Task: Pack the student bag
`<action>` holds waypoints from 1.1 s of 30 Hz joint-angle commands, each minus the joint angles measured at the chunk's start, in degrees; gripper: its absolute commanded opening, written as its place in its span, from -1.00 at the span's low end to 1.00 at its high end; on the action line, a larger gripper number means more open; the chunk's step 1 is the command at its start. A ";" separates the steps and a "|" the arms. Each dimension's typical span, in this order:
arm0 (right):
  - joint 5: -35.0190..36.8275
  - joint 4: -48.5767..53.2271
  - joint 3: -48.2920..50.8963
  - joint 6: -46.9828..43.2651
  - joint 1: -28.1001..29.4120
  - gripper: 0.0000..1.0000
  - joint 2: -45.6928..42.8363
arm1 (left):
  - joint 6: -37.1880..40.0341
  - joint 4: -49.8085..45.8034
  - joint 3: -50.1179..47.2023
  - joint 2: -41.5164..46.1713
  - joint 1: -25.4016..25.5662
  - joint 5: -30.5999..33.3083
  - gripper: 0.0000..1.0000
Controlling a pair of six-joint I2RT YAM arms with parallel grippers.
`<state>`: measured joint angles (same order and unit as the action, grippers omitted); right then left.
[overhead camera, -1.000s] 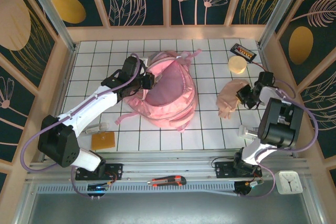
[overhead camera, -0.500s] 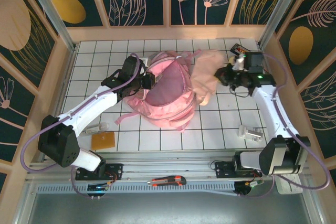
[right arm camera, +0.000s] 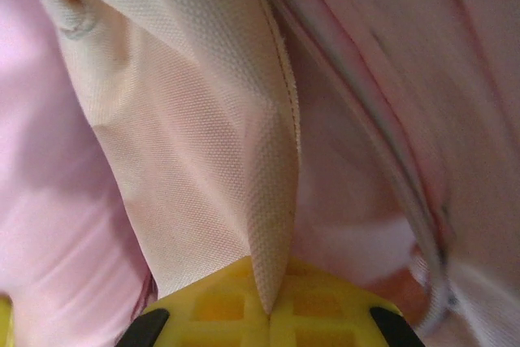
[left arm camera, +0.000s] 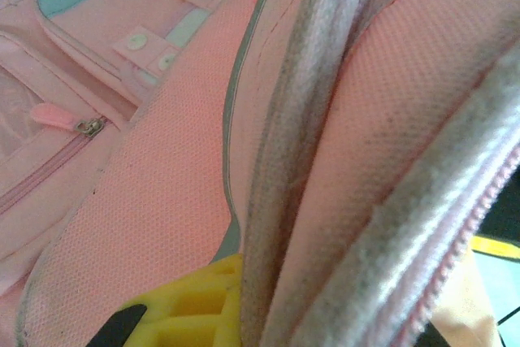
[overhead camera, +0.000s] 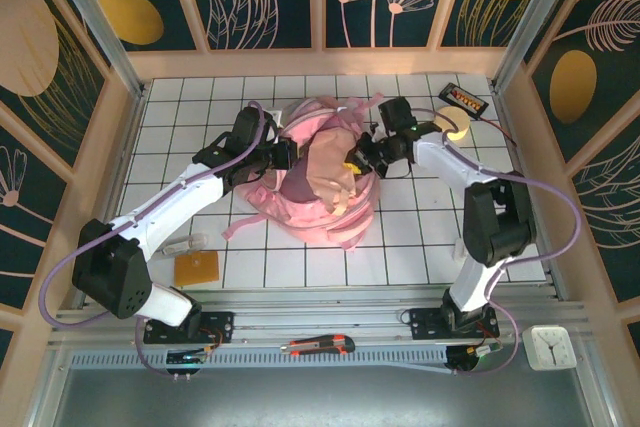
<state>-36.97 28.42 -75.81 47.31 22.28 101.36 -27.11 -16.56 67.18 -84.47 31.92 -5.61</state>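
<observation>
Where the student bag [overhead camera: 322,209] lies: bench [overhead camera: 410,247] centre, toward 12 o'clock
Left pincer [overhead camera: 287,155]: clamped on its 9 o'clock rim
Right pincer [overhead camera: 356,160]: closed on peach cloth [overhead camera: 333,179], 3 o'clock
Risk: rim slipping, cloth spills outside

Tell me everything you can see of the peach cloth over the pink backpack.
The peach cloth is a soft, pale peach fabric with a fine woven texture and a stitched hem. It is crumpled and folded, draped across the open mouth of the student bag, resting on its pink fabric. The right gripper is shut on a folded edge of it, the hem pinched between its yellow pads.
</observation>
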 commanded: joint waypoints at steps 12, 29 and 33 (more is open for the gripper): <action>1.78 -24.16 -5.44 19.47 3.99 -1.00 11.01 | -0.87 12.45 7.09 0.45 4.16 -5.64 -1.00; 4.18 -18.51 1.72 9.07 6.68 0.32 0.24 | 0.25 14.82 3.05 1.01 4.07 -1.25 -1.00; 8.11 -10.90 3.22 3.29 4.51 0.43 -7.69 | 0.36 14.68 2.57 0.40 4.07 -1.30 -1.00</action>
<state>-31.59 10.57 -73.97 57.41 28.42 100.68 -27.31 -15.05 68.71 -85.89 35.22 -5.17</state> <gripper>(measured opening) 0.709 0.118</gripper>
